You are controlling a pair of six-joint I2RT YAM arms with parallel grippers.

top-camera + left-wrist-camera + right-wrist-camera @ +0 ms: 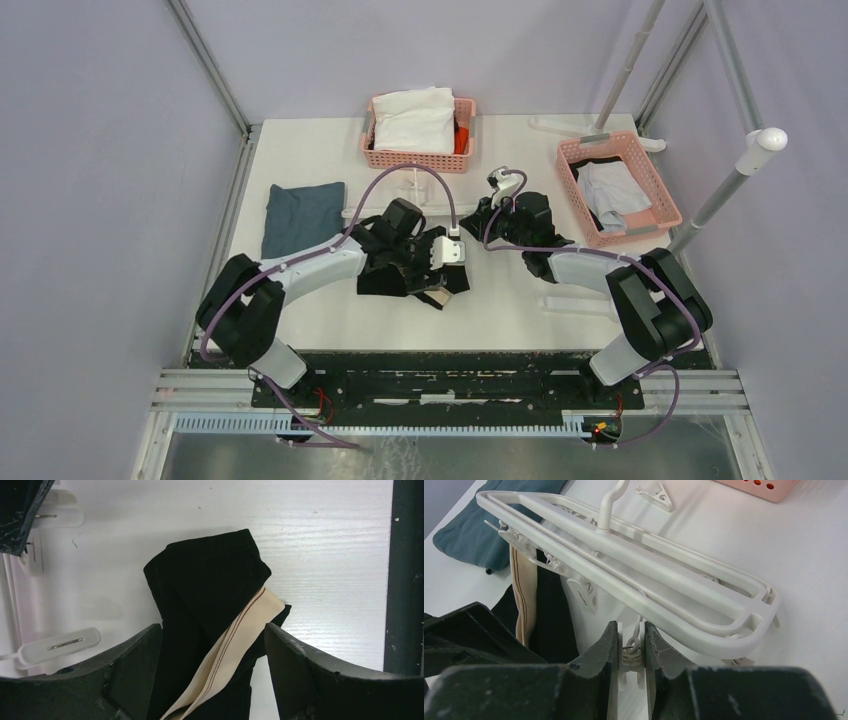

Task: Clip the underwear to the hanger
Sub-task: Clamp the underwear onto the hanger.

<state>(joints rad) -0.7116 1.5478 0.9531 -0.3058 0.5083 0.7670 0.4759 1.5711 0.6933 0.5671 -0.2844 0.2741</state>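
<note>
The black underwear [210, 580] with its beige waistband [235, 640] lies crumpled on the white table. It runs between the two fingers of my left gripper [212, 675], which stand wide apart, open. From above, that gripper [452, 268] sits over the underwear [395, 272] at mid-table. The white hanger [649, 575] is held tilted above the table, and my right gripper [631, 652] is shut on one of its dangling clips [631, 647]. At the frame's far left end, part of the waistband [521, 595] hangs by another clip. In the top view the hanger [362, 212] is mostly hidden behind the arms, beside my right gripper [484, 214].
A folded blue-grey cloth [300, 217] lies left of the hanger. Two pink baskets stand at the back: one [372, 155] with a white garment, one [640, 225] at the right. Other hanger clips [57, 646] lie left of my left fingers. The table's dark front edge [402, 580] is close.
</note>
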